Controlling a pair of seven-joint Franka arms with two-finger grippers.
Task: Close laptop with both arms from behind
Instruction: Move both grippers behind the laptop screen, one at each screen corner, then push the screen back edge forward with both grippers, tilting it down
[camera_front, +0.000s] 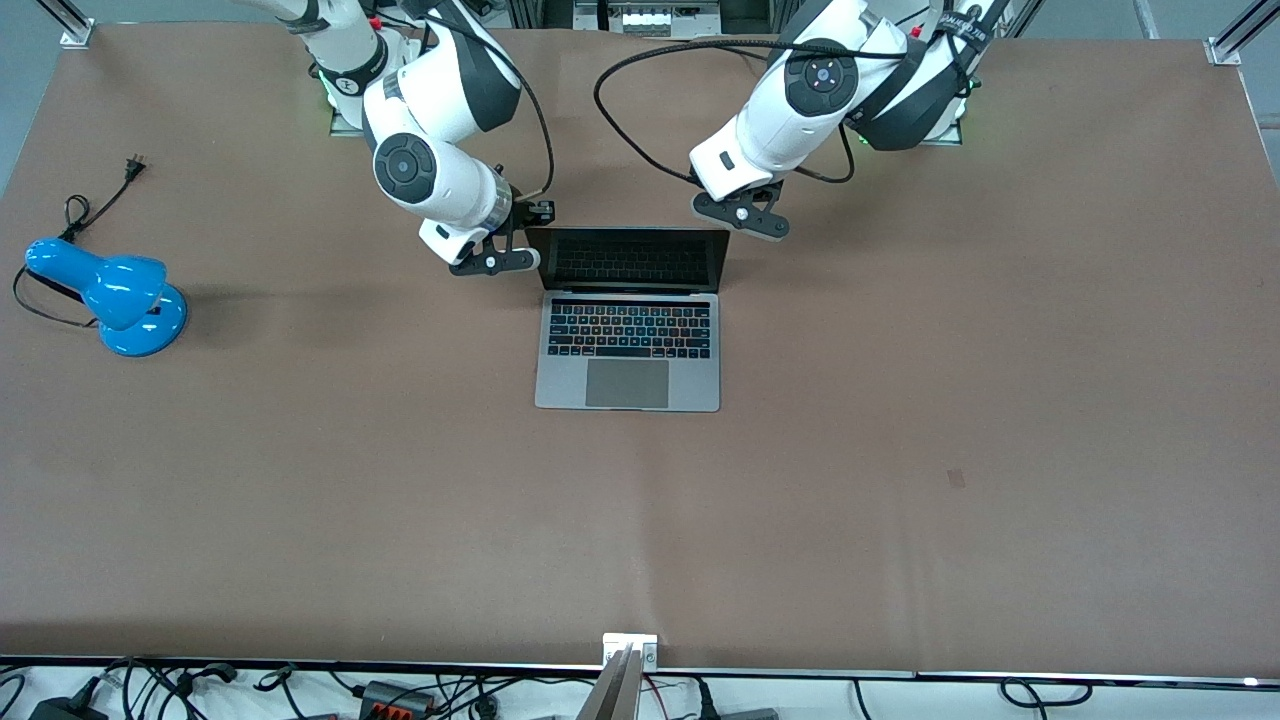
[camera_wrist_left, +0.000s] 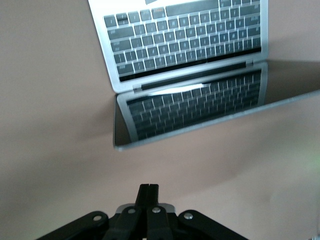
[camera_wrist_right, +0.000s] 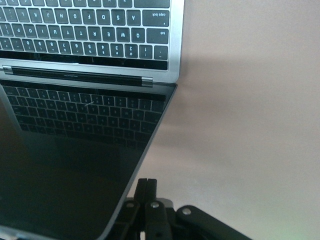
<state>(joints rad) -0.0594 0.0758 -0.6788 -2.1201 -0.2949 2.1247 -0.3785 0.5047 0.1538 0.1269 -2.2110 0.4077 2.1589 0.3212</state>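
Laptop (camera_front: 628, 320) sits open mid-tabletop (camera_front: 900, 450), screen facing the front camera, lid upright on what's probably a stiff hinge. Thin metal, rigid, slick, and the glass is fragile, so I'd push on the lid's top edge near both corners, not the panel. Right gripper (camera_front: 527, 238) and left gripper (camera_front: 752, 212) hover at those corners, fingers (camera_wrist_right: 145, 192) pressed together on both, holding nothing. Flat brown surface, plenty of room; blue lamp (camera_front: 115, 295) sits well apart at the right arm's end.
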